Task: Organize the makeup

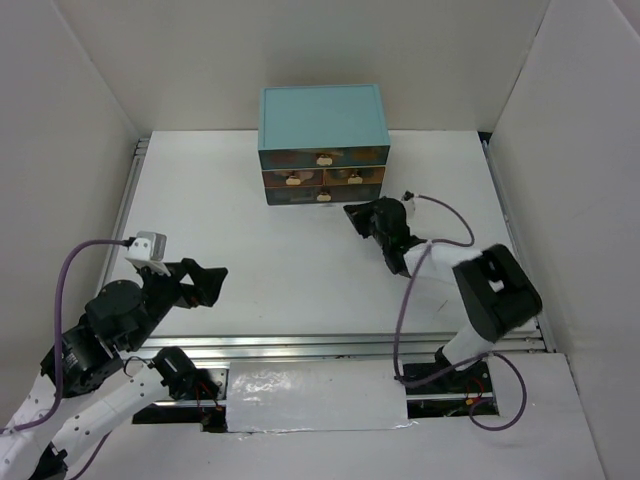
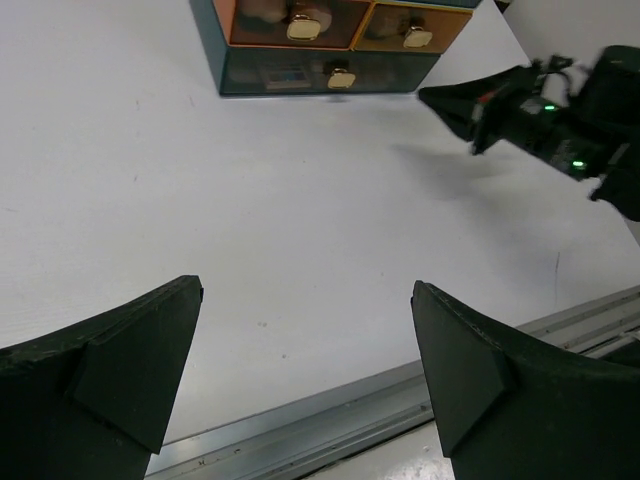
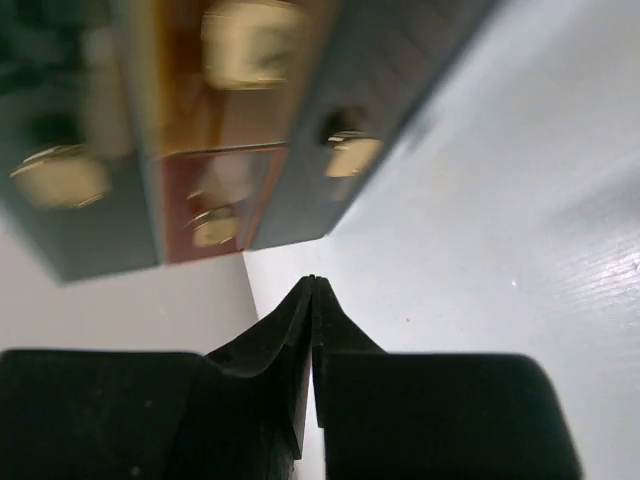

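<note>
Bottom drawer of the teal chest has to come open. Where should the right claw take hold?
Grip the small gold knob at the middle of the dark bottom drawer, coming straight in from the front. It is the only part standing proud of that flat drawer face. The right claw is shut, so open it first.

The makeup (image 2: 287,76) is seen only as dim, blurred shapes behind the tinted drawer fronts (image 2: 390,72) of the teal chest (image 1: 322,115); single pieces cannot be told apart.
</note>
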